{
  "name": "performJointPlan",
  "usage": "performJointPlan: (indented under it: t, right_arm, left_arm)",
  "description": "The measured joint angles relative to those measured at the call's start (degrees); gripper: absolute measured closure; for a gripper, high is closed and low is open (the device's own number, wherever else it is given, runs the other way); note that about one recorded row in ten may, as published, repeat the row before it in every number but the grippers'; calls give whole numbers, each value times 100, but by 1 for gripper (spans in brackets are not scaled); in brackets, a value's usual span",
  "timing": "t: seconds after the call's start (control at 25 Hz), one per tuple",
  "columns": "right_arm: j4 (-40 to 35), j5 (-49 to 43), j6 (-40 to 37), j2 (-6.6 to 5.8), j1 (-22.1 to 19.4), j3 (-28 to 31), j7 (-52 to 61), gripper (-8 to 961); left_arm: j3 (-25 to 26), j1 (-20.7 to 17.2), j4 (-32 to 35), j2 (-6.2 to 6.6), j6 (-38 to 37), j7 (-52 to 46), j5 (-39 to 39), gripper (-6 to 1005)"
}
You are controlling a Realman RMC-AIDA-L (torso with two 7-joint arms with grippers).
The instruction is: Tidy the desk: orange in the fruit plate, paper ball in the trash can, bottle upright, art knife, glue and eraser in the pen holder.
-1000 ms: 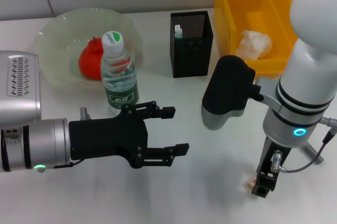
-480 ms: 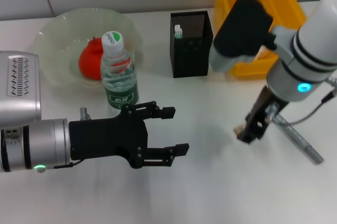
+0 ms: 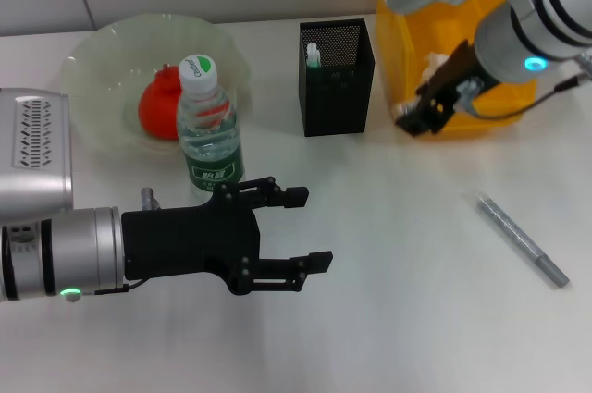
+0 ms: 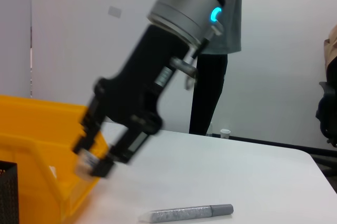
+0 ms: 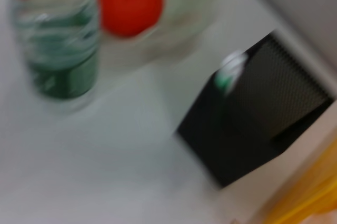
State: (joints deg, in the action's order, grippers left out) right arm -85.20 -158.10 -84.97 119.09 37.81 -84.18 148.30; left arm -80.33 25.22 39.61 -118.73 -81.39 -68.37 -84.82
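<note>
My right gripper [image 3: 413,121] hangs in the air in front of the yellow trash can [image 3: 403,6], just right of the black mesh pen holder [image 3: 337,79]. It is shut on the small beige eraser [image 3: 404,109], which also shows as a pale block [image 4: 84,164] in the left wrist view. The glue [image 3: 313,54] stands inside the holder. On the table at the right lies the grey art knife [image 3: 523,240]. The paper ball [image 3: 444,73] is in the trash can. The orange [image 3: 159,108] rests in the fruit plate [image 3: 92,60]. The bottle [image 3: 209,129] stands upright. My left gripper [image 3: 316,227] is open, below the bottle.
The trash can's front wall [image 4: 42,145] is close behind the right gripper. The bottle stands right at the fruit plate's near rim. Bare white table lies between the left gripper and the art knife [image 4: 187,213].
The right arm has lifted from the table's front right and swung back towards the pen holder and trash can with the eraser. The art knife now shows. The left arm has not moved.
</note>
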Motion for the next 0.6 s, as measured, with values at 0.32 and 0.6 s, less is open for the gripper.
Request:
performJointPlan:
  t: [0.32, 0.6]
  right_arm:
    - [-36, -180, 902, 0, 38, 8, -1, 513]
    - [163, -185, 1562, 0, 102, -55, -36, 512]
  left_arm:
    - [0, 20, -5, -7, 0, 0, 3, 191]
    - [0, 38, -6, -9, 0, 0, 7, 191]
